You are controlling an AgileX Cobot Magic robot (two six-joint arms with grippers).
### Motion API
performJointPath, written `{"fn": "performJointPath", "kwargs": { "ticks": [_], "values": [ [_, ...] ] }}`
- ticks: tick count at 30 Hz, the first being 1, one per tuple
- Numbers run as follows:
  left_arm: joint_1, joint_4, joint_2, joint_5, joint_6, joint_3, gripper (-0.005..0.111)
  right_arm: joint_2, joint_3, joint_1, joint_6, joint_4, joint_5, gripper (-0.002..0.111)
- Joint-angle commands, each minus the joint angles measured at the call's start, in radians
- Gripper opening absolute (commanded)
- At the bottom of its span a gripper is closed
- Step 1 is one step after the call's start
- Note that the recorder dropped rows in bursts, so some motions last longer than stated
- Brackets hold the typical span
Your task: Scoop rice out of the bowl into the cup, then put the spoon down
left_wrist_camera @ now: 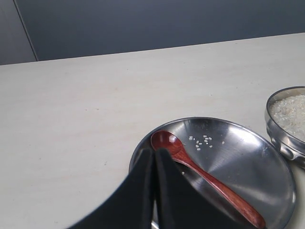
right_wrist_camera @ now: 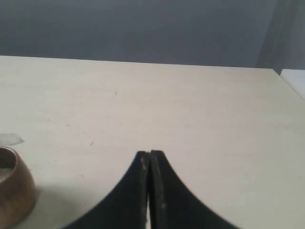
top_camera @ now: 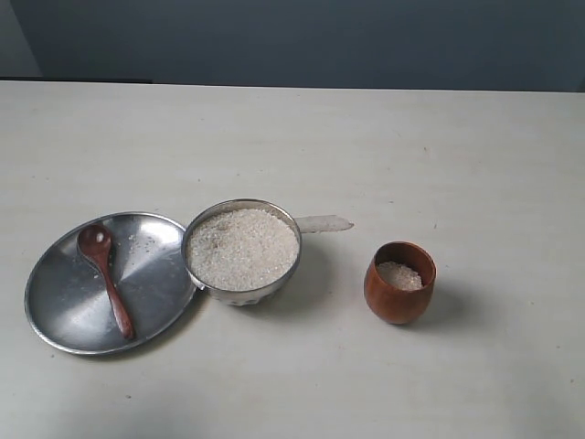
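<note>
The steel bowl is heaped with rice near the table's middle; its rim also shows in the left wrist view. The wooden cup stands to the bowl's right with some rice inside; its side shows in the right wrist view. The wooden spoon lies on the flat steel plate, head away from the front edge. My left gripper is shut and empty, high above the table. My right gripper is shut and empty over bare table. Neither gripper shows in the exterior view.
A few loose grains lie on the plate beside the spoon. A pale strip lies on the table to the right of the bowl. Dark wall runs behind the table's far edge.
</note>
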Motion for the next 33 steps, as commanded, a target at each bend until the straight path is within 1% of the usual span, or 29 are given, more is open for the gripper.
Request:
{"fn": "performJointPath", "kwargs": {
  "ticks": [1, 9, 33],
  "values": [
    [0.001, -0.006, -0.005, -0.007, -0.003, 0.004, 0.000, -0.003, 0.024, -0.004, -0.007, -0.019, -0.022, 0.000],
    [0.001, -0.006, -0.005, -0.007, -0.003, 0.004, 0.000, -0.003, 0.078, -0.004, -0.007, -0.015, -0.057, 0.000],
    [0.001, -0.006, -0.005, -0.007, -0.003, 0.004, 0.000, -0.003, 0.078, -0.004, -0.007, -0.028, -0.066, 0.000]
  ]
}}
